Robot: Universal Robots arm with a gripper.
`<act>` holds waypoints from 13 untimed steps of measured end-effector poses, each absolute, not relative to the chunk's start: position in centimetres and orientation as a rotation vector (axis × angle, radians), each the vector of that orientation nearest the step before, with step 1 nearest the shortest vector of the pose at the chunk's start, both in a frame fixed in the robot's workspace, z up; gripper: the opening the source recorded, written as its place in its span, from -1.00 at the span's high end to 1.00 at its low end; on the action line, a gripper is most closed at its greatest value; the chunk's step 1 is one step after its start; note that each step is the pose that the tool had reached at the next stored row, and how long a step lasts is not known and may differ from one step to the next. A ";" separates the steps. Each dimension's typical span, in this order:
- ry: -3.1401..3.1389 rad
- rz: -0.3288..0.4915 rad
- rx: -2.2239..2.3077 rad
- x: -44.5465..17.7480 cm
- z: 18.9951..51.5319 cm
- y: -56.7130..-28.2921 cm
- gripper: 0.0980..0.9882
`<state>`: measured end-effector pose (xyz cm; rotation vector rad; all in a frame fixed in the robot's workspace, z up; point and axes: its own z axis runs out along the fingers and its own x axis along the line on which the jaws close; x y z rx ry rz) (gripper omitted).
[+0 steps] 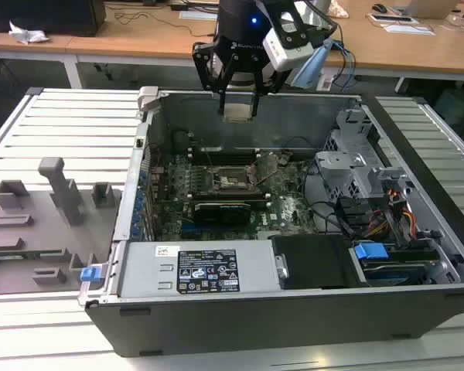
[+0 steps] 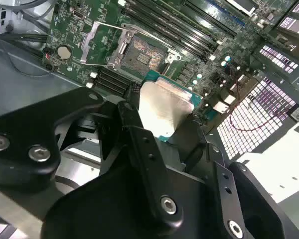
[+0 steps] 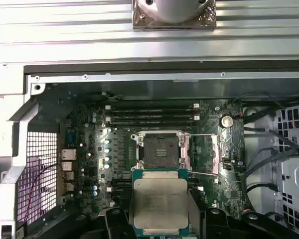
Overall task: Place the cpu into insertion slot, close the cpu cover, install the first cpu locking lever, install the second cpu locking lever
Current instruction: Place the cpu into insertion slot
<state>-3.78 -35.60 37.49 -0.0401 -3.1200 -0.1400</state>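
Note:
In the exterior view my gripper (image 1: pixel 238 99) hangs above the open computer case, shut on the cpu (image 1: pixel 238 109), which sits well above the board. Both wrist views show the silver-topped cpu (image 3: pixel 160 201) (image 2: pixel 162 107) clamped between black fingers (image 3: pixel 114 221). The insertion slot (image 3: pixel 160 149) (image 2: pixel 145 52) (image 1: pixel 233 182) lies bare below it, a dark square socket on green board. Beside the socket, toward the coin battery, the cpu cover (image 3: pixel 207 154) (image 2: pixel 97 44) stands flipped open. Thin lever rods (image 3: pixel 204 135) run beside the open cover.
Memory slots (image 3: pixel 152 112) lie beside the socket. A black expansion card (image 1: pixel 220 210), a power supply (image 1: pixel 209 270) and a grey drive cage (image 1: pixel 356 166) fill the case, whose walls (image 1: pixel 143 154) rise all round. A grey fixture tray (image 1: pixel 46 224) sits at the exterior view's left.

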 end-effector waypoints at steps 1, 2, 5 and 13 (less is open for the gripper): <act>-3.120 -0.140 -0.040 -3.8 37.5 -35.6 0.03; -3.120 -0.140 -0.043 -3.8 37.5 -35.6 0.03; -3.120 -0.140 -0.063 -3.8 37.5 -35.6 0.03; -3.120 -0.141 -0.154 -3.8 37.5 -35.6 0.03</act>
